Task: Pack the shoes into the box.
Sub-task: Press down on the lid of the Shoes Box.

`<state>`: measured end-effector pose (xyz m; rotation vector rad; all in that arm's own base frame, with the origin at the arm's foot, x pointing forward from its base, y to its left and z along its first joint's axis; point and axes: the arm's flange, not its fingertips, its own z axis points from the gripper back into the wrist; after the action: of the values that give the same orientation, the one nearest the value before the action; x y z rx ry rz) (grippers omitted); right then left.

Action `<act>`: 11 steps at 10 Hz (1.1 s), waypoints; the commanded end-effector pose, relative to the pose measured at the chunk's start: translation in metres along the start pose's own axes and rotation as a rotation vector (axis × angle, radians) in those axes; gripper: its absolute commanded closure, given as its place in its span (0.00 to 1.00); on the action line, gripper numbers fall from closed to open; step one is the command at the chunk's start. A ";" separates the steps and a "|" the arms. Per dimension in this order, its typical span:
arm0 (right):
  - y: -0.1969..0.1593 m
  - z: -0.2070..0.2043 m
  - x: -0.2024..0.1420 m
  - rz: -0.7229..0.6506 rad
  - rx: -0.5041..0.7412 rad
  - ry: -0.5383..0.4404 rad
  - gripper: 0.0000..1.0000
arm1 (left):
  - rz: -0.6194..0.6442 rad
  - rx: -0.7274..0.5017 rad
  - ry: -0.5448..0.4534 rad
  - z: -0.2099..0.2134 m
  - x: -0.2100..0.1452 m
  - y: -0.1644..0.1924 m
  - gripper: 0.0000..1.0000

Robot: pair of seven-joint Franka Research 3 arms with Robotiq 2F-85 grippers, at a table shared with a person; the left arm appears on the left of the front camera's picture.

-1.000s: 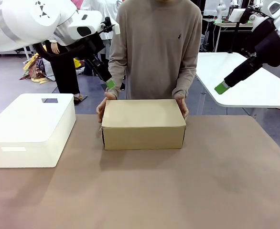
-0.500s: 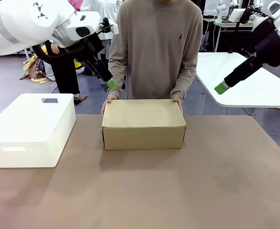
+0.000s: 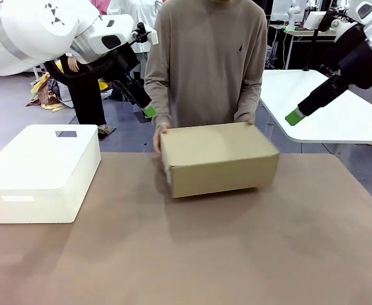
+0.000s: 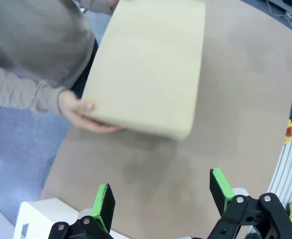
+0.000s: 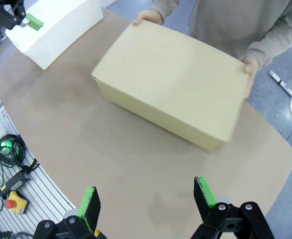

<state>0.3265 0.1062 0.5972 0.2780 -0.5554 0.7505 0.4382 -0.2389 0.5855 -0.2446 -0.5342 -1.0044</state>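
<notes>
Both wide apart: left pincer (image 4: 161, 199) and right pincer (image 5: 147, 201) hold nothing, above closed box (image 3: 219, 159).

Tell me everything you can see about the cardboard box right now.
The box is plain tan cardboard, rectangular, lid shut flat, no print or tape showing. It is held just over the brown table near the far edge, turned slightly askew and blurred. The person's hands grip its two short ends. Neither robot hand touches it.
</notes>
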 end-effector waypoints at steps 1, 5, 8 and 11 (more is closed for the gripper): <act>-0.001 0.000 0.000 0.004 -0.013 0.005 0.00 | -0.009 0.005 0.012 0.001 -0.001 0.000 0.00; -0.001 0.000 0.000 0.004 -0.013 0.005 0.00 | -0.009 0.005 0.012 0.001 -0.001 0.000 0.00; -0.001 0.000 0.000 0.004 -0.013 0.005 0.00 | -0.009 0.005 0.012 0.001 -0.001 0.000 0.00; -0.001 0.000 0.000 0.004 -0.013 0.005 0.00 | -0.009 0.005 0.012 0.001 -0.001 0.000 0.00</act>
<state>0.3265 0.1063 0.5972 0.2780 -0.5554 0.7505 0.4382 -0.2389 0.5855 -0.2444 -0.5341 -1.0048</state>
